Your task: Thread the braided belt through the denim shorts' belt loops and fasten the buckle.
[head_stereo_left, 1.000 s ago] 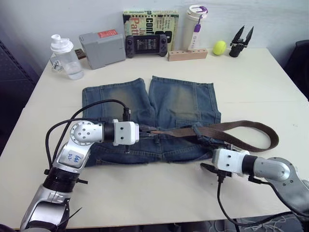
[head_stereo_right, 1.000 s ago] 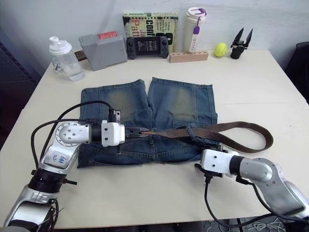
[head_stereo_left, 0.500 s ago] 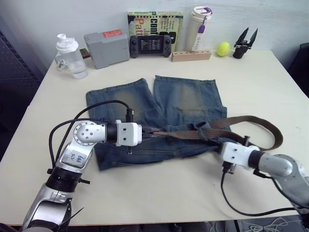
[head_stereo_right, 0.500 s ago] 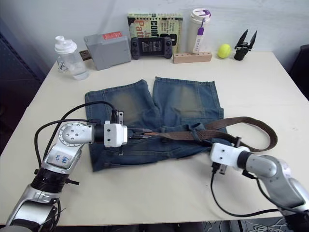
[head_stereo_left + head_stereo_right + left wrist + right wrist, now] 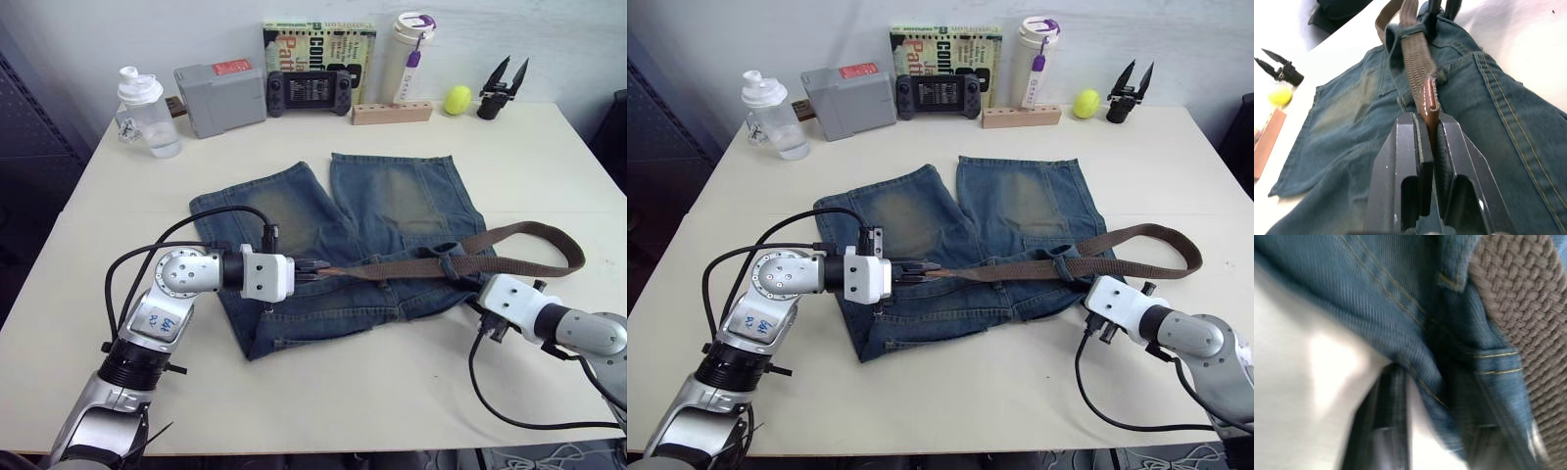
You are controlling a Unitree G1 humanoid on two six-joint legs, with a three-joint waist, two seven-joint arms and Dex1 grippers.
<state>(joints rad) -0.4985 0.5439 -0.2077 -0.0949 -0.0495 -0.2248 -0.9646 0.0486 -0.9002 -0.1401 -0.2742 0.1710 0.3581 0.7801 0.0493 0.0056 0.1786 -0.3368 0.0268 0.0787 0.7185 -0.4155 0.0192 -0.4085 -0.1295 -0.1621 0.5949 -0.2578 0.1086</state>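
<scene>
The denim shorts (image 5: pixel 362 245) lie flat in the middle of the cream table (image 5: pixel 294 411), legs pointing toward the upper part of the frame and waistband toward the lower part, the whole garment turned somewhat askew. The braided belt (image 5: pixel 411 264) runs across the waistband from centre to right, passes under one of the belt loops (image 5: pixel 446 259) near the shorts' right edge, then curves out over the bare table at the right of the frame and loops back. The left gripper (image 5: pixel 315 267) sits just left of centre, its two black fingers (image 5: pixel 1410 161) closed tight on the belt's darker leather tip (image 5: pixel 1428 100), which stands up between them in the left wrist view. The right gripper (image 5: pixel 1087 286) is at the lower right, at the shorts' right waist corner; in the right wrist view its fingers (image 5: pixel 1388 416) straddle a fold of denim beside the woven strap, opening around the shorts' edge. The buckle cannot be made out. Along the top of the frame stand a clear bottle (image 5: pixel 145 116), a grey box (image 5: pixel 219 86), a handheld game console (image 5: pixel 310 90), a book (image 5: pixel 318 44), a white tumbler (image 5: pixel 409 54), a wooden block (image 5: pixel 392 113), a yellow ball (image 5: pixel 456 99) and a spare black gripper (image 5: pixel 497 88).
</scene>
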